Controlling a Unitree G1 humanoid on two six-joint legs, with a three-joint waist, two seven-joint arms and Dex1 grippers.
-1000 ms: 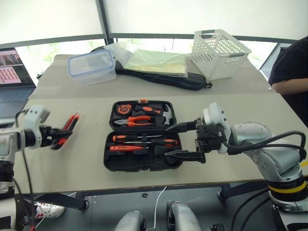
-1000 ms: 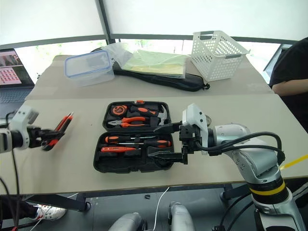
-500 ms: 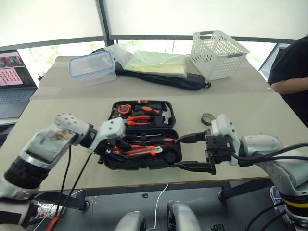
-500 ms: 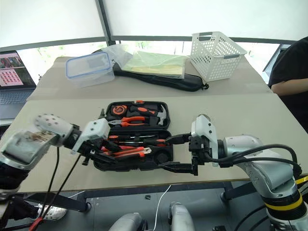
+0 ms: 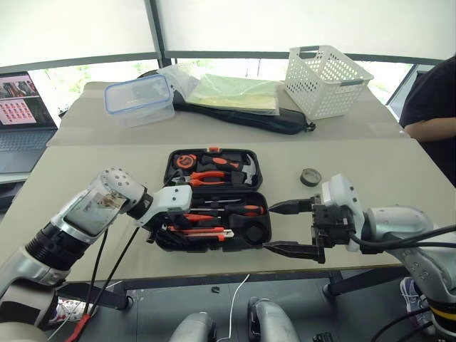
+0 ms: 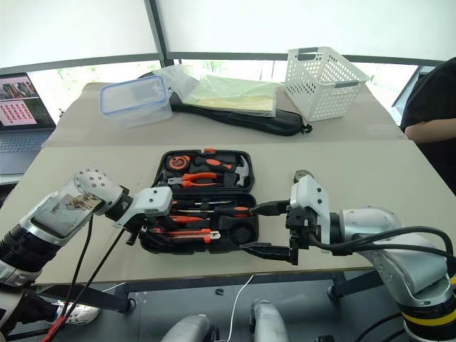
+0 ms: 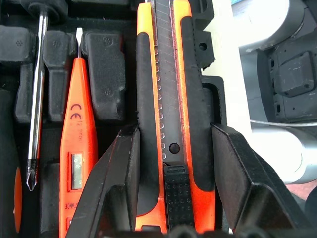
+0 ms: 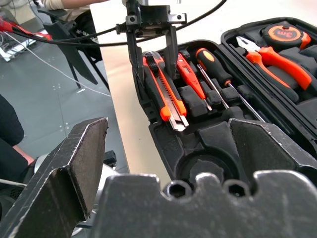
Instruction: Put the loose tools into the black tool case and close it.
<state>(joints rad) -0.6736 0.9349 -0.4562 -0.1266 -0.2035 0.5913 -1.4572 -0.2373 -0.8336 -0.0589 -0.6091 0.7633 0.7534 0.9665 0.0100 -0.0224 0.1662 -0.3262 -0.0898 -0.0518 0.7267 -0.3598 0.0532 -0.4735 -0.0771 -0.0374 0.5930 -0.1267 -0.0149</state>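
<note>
**Utility knife held over the front half of the open case**

You have the table (image 5: 85, 235) carrying the black tool case (image 5: 214, 187), lying open near its front edge. The rear half holds pliers, hammer and tape measure; the front half holds two screwdrivers (image 5: 235, 209) and the slim orange tester screwdriver (image 7: 74, 163). Your left gripper (image 7: 173, 163) pinches the black-and-orange utility knife (image 7: 171, 99) by its flanks, over the front row of recesses; whether the knife is seated, you cannot tell. Your right gripper (image 5: 288, 226) stands just beside the case's right end, jaws spread wide, holding nothing. The small dark tape roll (image 5: 310, 177) lies on the table, apart from the case.
</note>
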